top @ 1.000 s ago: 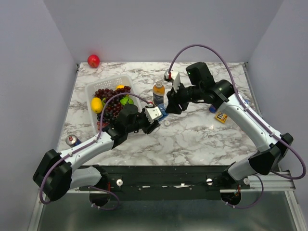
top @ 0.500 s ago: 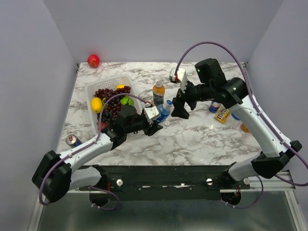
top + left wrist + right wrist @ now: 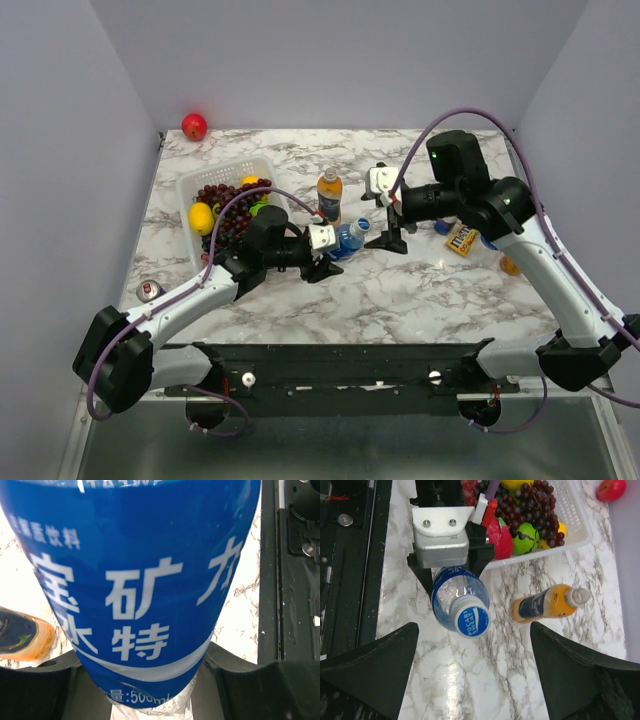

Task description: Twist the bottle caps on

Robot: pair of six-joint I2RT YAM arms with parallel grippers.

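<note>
One capped bottle held, one gripper spread.
The left gripper (image 3: 328,257) pinches the blue-label bottle (image 3: 451,592), tilted at mid-bench (image 3: 420,290), its blue cap (image 3: 469,619) on; the right gripper (image 3: 388,242) hangs spread wide just beside that cap.

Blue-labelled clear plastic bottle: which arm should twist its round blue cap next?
Right. The left gripper is shut on the blue-labelled clear plastic bottle's body. The right gripper is open and faces the round blue cap, which sits between its fingers in the right wrist view.
</note>
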